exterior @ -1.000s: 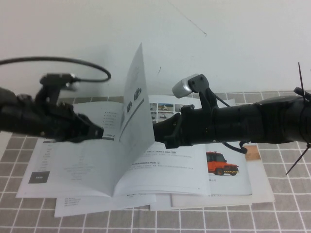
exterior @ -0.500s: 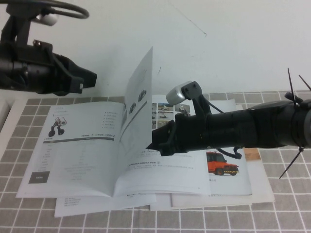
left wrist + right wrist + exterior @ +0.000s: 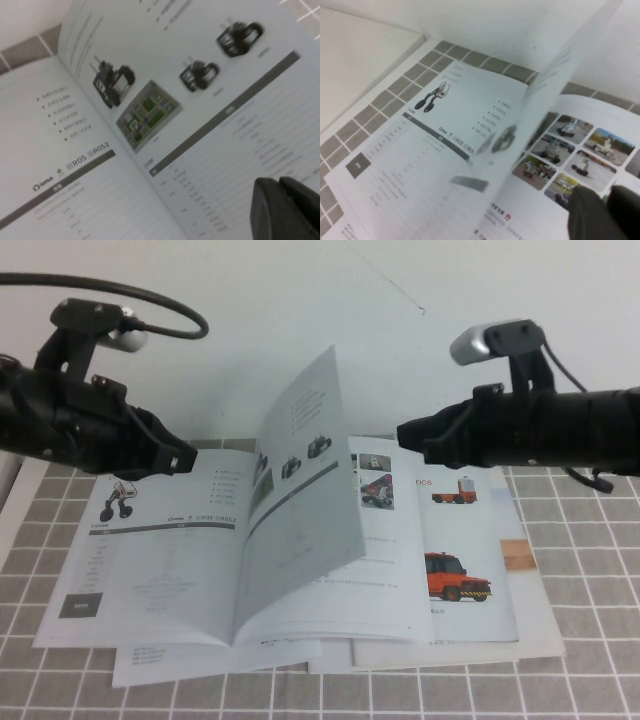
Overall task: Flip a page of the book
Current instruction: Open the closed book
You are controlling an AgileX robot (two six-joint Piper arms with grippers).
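Note:
The book (image 3: 150, 570) lies open on the tiled table. The page (image 3: 300, 500) stands free above the spine and leans to the right, its face with small dark wheeled robots and a grey band turned to the left. My left gripper (image 3: 186, 461) hovers above the left leaf, left of the page, shut and empty. My right gripper (image 3: 406, 433) hovers to the right of the page, apart from it, shut and empty. The left wrist view shows the page (image 3: 225, 100) close under my left gripper (image 3: 274, 186). The right wrist view shows the blurred page (image 3: 560, 75), the photo grid (image 3: 580, 150) and my right gripper (image 3: 601, 197).
A booklet with orange trucks (image 3: 455, 575) lies under the book at the right. Plain white sheets (image 3: 200, 662) stick out at the front. A white wall (image 3: 300, 320) stands close behind. The grey tiled table (image 3: 580, 640) shows at the front and right.
My right gripper has pulled back from the page, up and to the right. The page has tipped from upright to leaning right. My left arm rose higher above the left leaf.

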